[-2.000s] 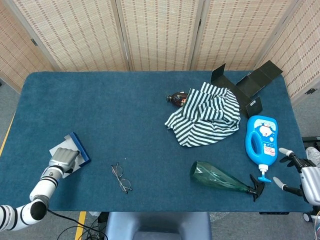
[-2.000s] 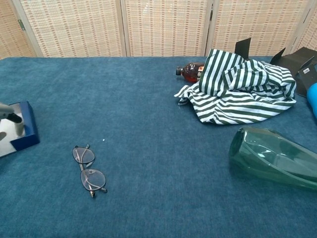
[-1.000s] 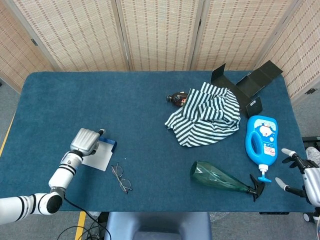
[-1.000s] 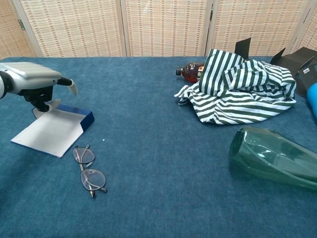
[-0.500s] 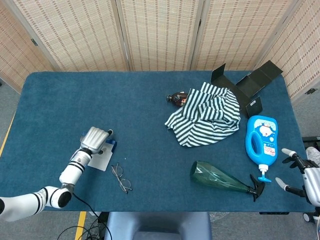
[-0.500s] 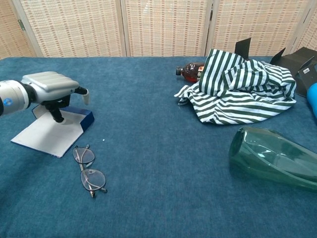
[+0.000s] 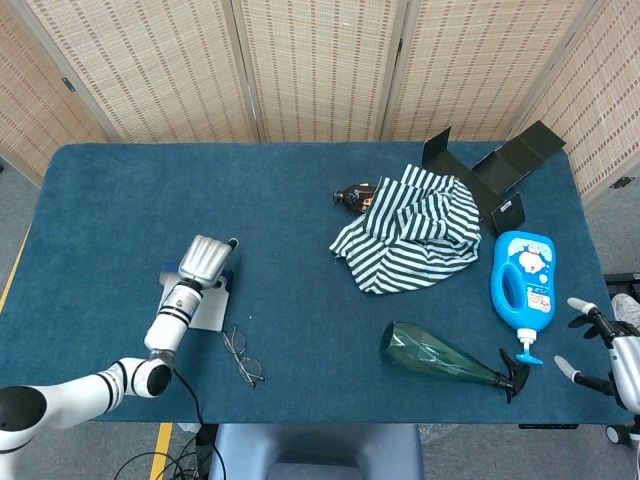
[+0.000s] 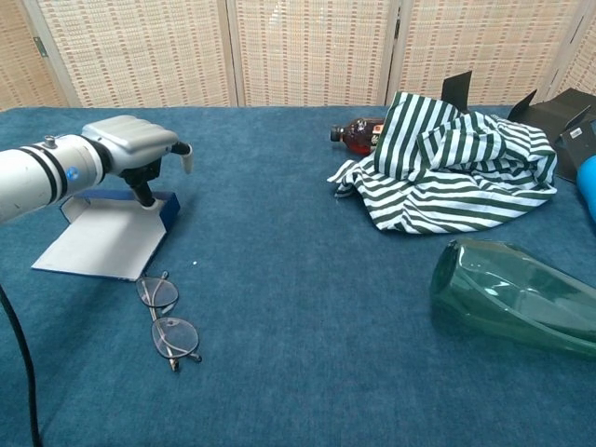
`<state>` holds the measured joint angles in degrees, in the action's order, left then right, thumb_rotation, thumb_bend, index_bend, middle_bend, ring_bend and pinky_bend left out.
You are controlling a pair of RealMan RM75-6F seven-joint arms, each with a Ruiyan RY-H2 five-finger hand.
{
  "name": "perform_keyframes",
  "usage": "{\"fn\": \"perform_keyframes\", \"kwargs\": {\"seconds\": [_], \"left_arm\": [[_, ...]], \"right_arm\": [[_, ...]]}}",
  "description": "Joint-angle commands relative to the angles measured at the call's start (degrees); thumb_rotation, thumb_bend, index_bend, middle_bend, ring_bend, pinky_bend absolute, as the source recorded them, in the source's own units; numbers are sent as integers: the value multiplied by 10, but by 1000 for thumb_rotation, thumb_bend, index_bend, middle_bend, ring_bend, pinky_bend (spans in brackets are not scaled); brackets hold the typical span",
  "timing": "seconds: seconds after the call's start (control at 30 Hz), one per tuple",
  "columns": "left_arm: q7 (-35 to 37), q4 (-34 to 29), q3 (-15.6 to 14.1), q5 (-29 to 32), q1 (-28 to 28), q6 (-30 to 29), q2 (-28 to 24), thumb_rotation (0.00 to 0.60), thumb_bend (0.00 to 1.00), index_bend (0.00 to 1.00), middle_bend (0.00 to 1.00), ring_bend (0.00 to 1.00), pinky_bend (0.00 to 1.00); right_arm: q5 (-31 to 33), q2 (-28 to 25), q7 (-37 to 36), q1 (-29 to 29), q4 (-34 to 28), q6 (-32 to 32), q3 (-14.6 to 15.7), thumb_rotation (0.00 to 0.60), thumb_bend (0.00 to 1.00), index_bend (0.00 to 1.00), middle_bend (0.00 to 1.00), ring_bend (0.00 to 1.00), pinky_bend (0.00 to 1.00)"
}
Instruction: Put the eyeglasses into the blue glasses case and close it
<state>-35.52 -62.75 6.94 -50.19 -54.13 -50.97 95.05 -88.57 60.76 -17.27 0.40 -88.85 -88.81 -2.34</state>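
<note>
Table covering [image 7: 120, 200] was deep blue. Glasses case [image 8: 104, 235], left of frame: blue rim, pale grey-white lining. Wire-framed eyeglasses [image 8: 164, 319] were dark and thin. Crumpled cloth [image 8: 452, 168], upper right, was striped dark green and white. Plastic spray bottle [image 7: 442, 356] was translucent green; detergent bottle [image 7: 523, 275] bright blue.

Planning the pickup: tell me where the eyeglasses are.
The eyeglasses lie flat at the table's front left in both views, just in front of the open blue glasses case.

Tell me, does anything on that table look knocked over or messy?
Yes. The green spray bottle lies on its side near the front edge, and the blue detergent bottle also lies flat. A striped cloth is crumpled in a heap, partly covering a brown bottle on its side. The eyeglasses lie loose beside the open glasses case.
</note>
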Motion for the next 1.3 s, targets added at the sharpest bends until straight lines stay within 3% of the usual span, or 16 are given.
{"fn": "perform_keyframes", "kwargs": {"seconds": [0.03, 0.2, 0.4, 0.6, 0.83, 1.07, 1.3], "left_arm": [[-22, 41, 17, 18, -7, -10, 25, 600, 298, 309, 993, 939, 983], [-41, 40, 29, 46, -3, -3, 23, 600, 298, 298, 993, 939, 983], [-52, -47, 2, 10, 26, -38, -25, 600, 298, 184, 982, 924, 981], [-8, -190, -36, -88, 61, -66, -115, 600, 298, 214, 981, 922, 980], [36, -348, -63, -119, 69, -10, -226, 600, 320, 295, 981, 922, 980], [81, -381, -101, -229, 92, -15, -255, 600, 319, 349, 981, 922, 980], [122, -352, -124, -316, 117, -39, -227, 600, 319, 429, 981, 928, 979]], "right_arm": [[0, 0, 1, 0, 0, 1, 0, 600, 186, 183, 412, 490, 374], [0, 0, 1, -2, -1, -3, 0, 600, 186, 183, 412, 490, 374], [-4, 1, -1, -1, 0, -2, 0, 600, 186, 183, 412, 493, 386], [-9, 2, 3, 4, -2, 1, 0, 600, 186, 183, 412, 497, 395], [-13, 3, 9, 9, -7, 4, -1, 600, 186, 182, 412, 501, 416], [-12, 1, 12, 8, -10, 3, 0, 600, 186, 183, 412, 502, 416], [-12, 2, 11, 8, -10, 4, 2, 600, 186, 183, 412, 502, 416]]}}
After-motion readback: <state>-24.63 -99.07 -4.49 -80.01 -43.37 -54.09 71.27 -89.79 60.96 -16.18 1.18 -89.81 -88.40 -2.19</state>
